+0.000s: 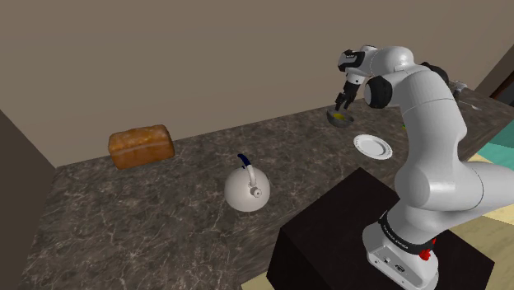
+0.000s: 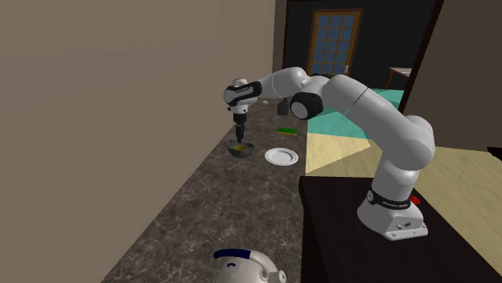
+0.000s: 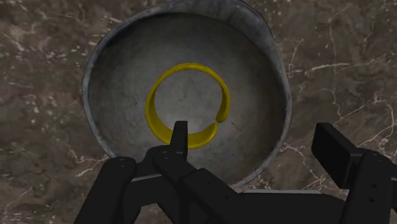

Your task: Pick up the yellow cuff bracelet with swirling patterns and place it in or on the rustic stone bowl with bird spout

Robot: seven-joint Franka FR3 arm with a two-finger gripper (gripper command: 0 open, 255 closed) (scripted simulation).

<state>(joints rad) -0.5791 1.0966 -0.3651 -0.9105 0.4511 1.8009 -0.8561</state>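
The gripper (image 3: 256, 145) is hanging over the stone bowl (image 3: 121, 70) with its jaws standing wide apart and gripping nothing. The yellow cuff bracelet (image 3: 153, 107) is lying flat on the floor of the bowl, below the jaws. One of the black fingers (image 3: 180, 137) is showing in front of the bracelet's nearer arc; whether it is touching cannot be told. The other finger is sitting well clear of the bracelet, outside the bowl's rim as the wrist camera sees it.

The bracelet is a thin, smooth band of bright yellow, curving into an almost full ring with one open gap between its blunt ends. That gap is facing toward the side of the farther finger. No swirling pattern is showing on it.

The bowl is round and grey, with a mottled, rough stone look inside, a thick rim and a darker outer wall. It is resting on a dark brown marble countertop (image 3: 38, 76) veined with pale streaks.

In the shoulder view the gripper (image 1: 340, 105) is pointing down just above the bowl (image 1: 339, 119), and a flat white plate (image 1: 372, 147) is lying on the counter just beside the bowl. In the second exterior view the gripper (image 2: 240, 137) is hovering right over the bowl (image 2: 240, 150), where a speck of yellow is showing inside.
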